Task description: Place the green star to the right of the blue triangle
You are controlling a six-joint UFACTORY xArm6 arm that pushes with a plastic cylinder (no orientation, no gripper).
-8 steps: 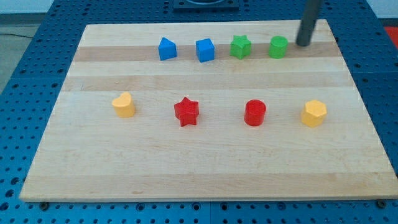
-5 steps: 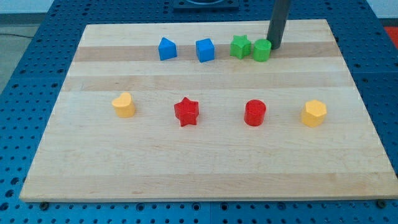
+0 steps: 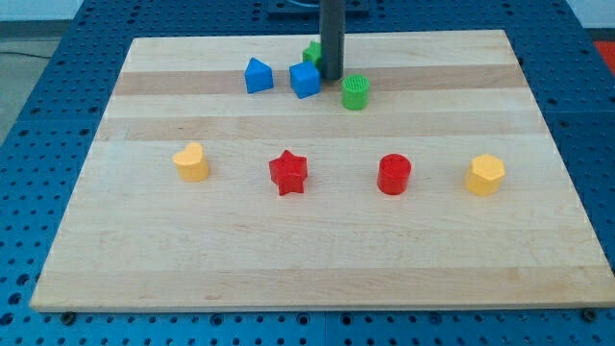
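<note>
Meanwhile, our tip (image 3: pixel 331 78) pressing beside blue cube (image 3: pixel 305 80), half-hiding green star (image 3: pixel 312 51); no gripper, nothing held; star not yet right of blue triangle (image 3: pixel 257 75), cube intervening.

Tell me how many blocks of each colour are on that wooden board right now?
Blue: 2, the blue triangle and blue cube.
Green: 2, the green star, half hidden behind the rod, and green cylinder.
Red: 2, the red star and red cylinder.
Yellow: 2, the yellow heart and yellow hexagon.
Total: 8 blocks.
</note>
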